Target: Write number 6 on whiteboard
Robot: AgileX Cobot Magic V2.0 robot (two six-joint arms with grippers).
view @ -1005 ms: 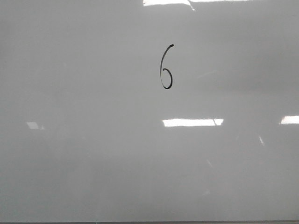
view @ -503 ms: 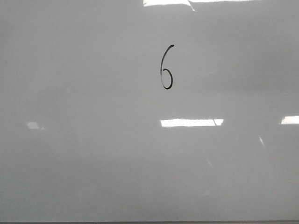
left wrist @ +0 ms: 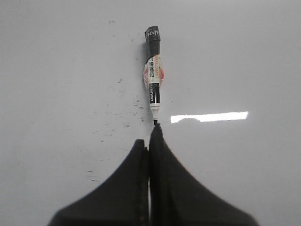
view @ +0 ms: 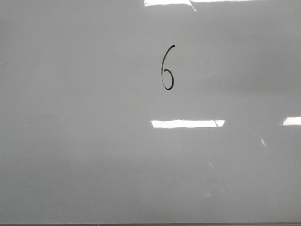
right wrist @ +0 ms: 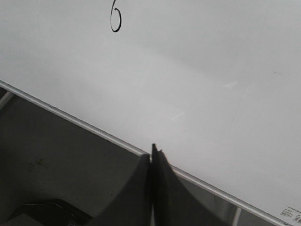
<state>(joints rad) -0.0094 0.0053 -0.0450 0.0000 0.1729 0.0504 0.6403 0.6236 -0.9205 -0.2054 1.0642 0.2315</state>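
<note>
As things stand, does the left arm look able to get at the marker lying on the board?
Probably yes. In the left wrist view the marker lies just ahead of the left gripper on the whiteboard with nothing between them, though the jaws are shut and must open first.

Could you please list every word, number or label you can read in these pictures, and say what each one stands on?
"6": handwritten in black ink on the whiteboard; the number 6 sits in its upper middle.
Marker: printed label on the barrel and light lettering on the dark cap, too small and blurred to read.
Sticker at the board's corner: too small to read.
</note>
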